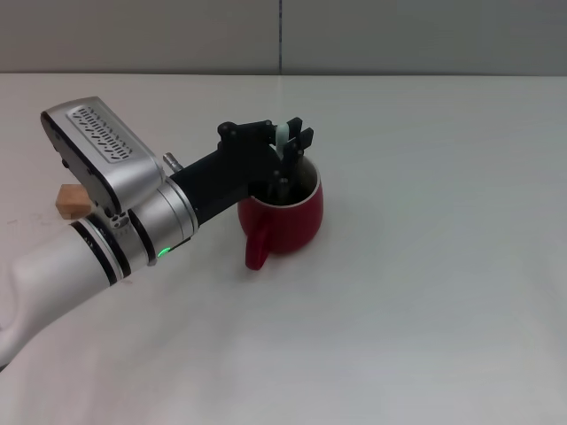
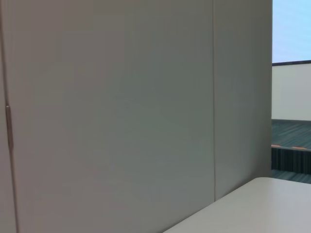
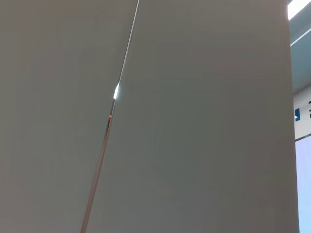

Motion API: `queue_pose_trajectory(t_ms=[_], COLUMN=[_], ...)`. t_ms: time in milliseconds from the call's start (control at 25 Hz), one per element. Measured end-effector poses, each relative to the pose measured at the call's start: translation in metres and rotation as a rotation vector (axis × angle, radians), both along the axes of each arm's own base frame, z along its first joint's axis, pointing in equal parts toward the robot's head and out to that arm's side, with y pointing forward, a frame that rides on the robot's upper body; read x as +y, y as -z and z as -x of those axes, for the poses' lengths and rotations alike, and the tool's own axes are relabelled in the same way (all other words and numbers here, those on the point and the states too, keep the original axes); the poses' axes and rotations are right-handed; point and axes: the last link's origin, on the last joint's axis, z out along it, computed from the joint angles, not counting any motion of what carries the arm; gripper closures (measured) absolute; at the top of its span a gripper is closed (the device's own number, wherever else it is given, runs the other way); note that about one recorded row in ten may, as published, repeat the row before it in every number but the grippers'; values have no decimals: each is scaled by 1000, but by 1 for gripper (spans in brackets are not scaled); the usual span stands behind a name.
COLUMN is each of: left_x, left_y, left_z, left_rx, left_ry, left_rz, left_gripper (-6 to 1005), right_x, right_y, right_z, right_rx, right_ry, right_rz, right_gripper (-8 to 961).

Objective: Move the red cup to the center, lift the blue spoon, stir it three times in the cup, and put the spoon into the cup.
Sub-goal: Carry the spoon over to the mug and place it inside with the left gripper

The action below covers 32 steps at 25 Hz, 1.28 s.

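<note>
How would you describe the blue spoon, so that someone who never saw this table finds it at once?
Look at the red cup near the middle of the white table. Above its rim the left claw holds the blue spoon upright. It is the only pale blue piece, between black fingers.

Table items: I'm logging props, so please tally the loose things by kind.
Cup: 1, red
Spoon: 1, held upright in the cup by the left gripper
Wooden block: 1, behind the left arm
Total: 3
</note>
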Motion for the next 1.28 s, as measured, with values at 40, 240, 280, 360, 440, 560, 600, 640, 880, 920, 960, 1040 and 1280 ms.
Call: queue_pose_trajectory(t_ms=[40,240,280,360,440,560,600,640,880,920,960,1040,1280], left_x=[1,-1,-1,-4,-7,-12,-13,-15,-20,-20,-20,-20,-13], left_y=[-1,-6,-8,-11,-12,-13,-13,-13,-10,-9,-8,-6,3], left_z=[2,8,8,9,10,12,12,11,6,5,4,1,-6], left_rx=[2,-4,-11,-24,-33,-46,-50,-53,-63,-65,-66,-66,-40], left_ry=[-6,-18,-19,-20,-24,-33,-33,-32,-22,-20,-17,-9,14], left_rz=[-3,-15,-17,-17,-11,7,14,21,59,62,65,70,86], left_gripper=[861,861,862,862,862,862,862,862,862,862,862,861,861], right_x=[0,0,0,0,0,0,0,0,0,0,0,0,1], right_y=[0,0,0,0,0,0,0,0,0,0,0,0,0], right_z=[0,0,0,0,0,0,0,0,0,0,0,0,0], right_rx=[0,1,1,1,1,2,2,2,3,3,3,3,3], right_ry=[0,0,1,1,1,0,0,0,1,1,1,1,0], right_rz=[0,0,0,0,0,0,0,0,1,1,1,1,1], right_gripper=[273,273,273,274,274,274,274,274,274,273,273,273,273])
